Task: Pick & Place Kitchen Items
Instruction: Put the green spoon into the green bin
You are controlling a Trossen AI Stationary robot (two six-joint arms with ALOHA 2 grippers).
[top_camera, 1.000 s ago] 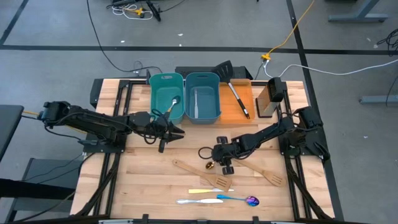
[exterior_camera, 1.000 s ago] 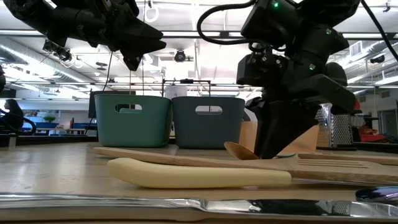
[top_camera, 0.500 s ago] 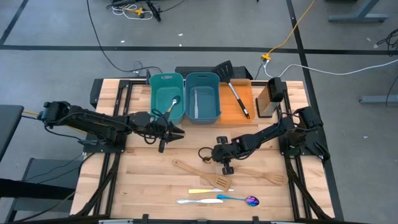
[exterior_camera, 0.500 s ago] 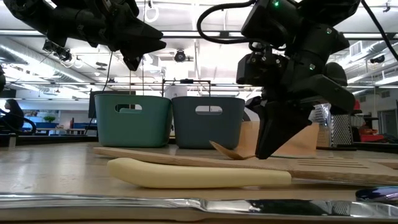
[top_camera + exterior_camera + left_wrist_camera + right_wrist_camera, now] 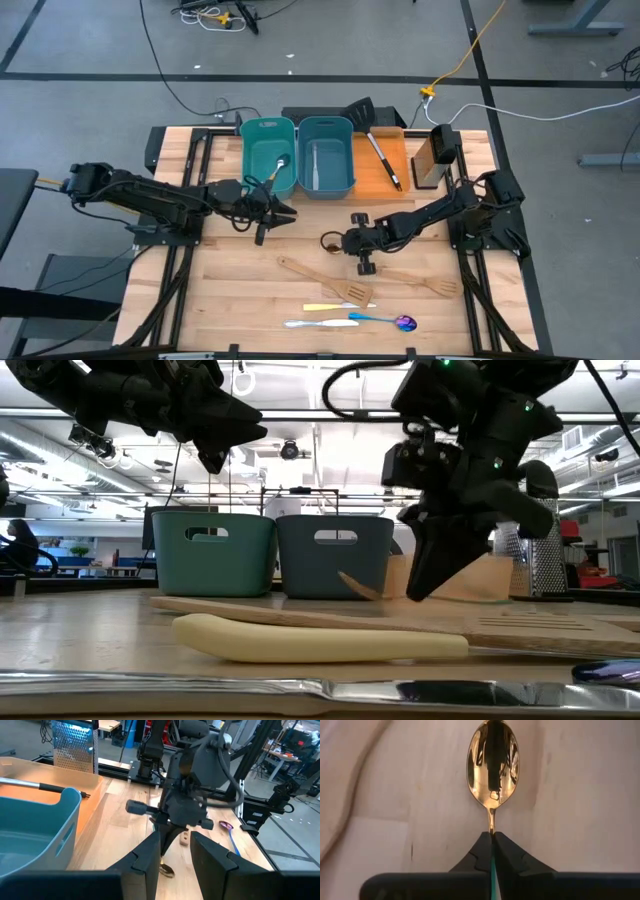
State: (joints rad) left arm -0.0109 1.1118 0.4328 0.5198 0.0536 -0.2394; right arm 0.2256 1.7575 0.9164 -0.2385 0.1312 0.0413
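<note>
**A:** The right gripper (image 5: pixel 492 840) has its jaws closed on the thin handle of the gold spoon (image 5: pixel 492 760), right at the neck by the bowl. Spoon and gripper are near the middle of the table (image 5: pixel 230 290), between the bins and the utensils lying toward the front edge.

**B:** In the low view the bowl sits just clear of the wood, tilted up. I'd lift straight before swinging, since a pinch on a slim handle could let the spoon pivot. Keep the wrist steady and the move slow.

**A:** Where should it go? The left teal bin (image 5: pixel 268 155) at the back edge already has what looks like a cream-handled utensil leaning in it. The right teal bin (image 5: pixel 327 155) beside it holds a pale, silvery piece lying flat.

**B:** I can't tell which bin is meant for it. Either way, carry it above the rim and release low inside, so it doesn't bounce out.

**A:** The orange tray (image 5: pixel 380 165) next to the bins carries the black slotted spatula (image 5: pixel 372 135), its head overhanging the back edge.

**B:** And the left gripper (image 5: pixel 283 213)?

**A:** It hovers just in front of the left bin, jaws partly apart and holding nothing. Watch for the arms crowding each other there.

**B:** Still on the table near the front edge: two wooden spatulas (image 5: pixel 325 280), a cream-handled knife (image 5: pixel 335 306), a silver piece (image 5: pixel 315 323) and the blue-handled purple spoon (image 5: pixel 385 320).
</note>
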